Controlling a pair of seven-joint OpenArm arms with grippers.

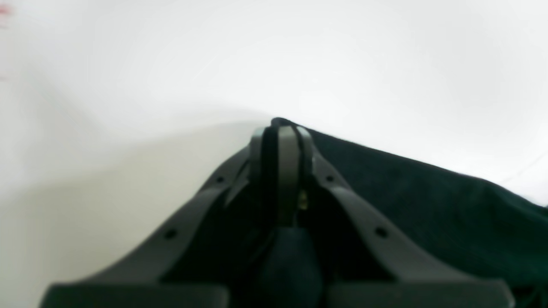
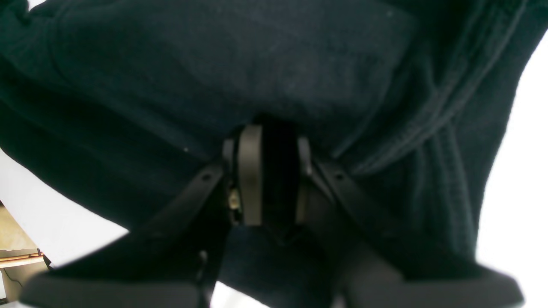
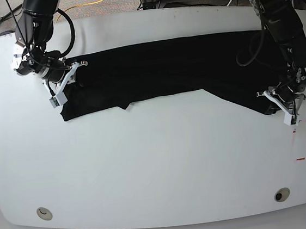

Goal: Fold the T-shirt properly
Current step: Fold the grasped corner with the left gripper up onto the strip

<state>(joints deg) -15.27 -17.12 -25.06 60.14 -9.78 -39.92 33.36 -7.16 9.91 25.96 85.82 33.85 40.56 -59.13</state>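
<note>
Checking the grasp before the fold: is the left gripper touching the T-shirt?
Touching. The left wrist view shows the left gripper closed on the T-shirt edge, black fabric pinched between its fingers.

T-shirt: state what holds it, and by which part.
Both grippers pinch the T-shirt: the left gripper is shut on an edge corner, the right gripper on a bunched fold at the opposite end.
</note>
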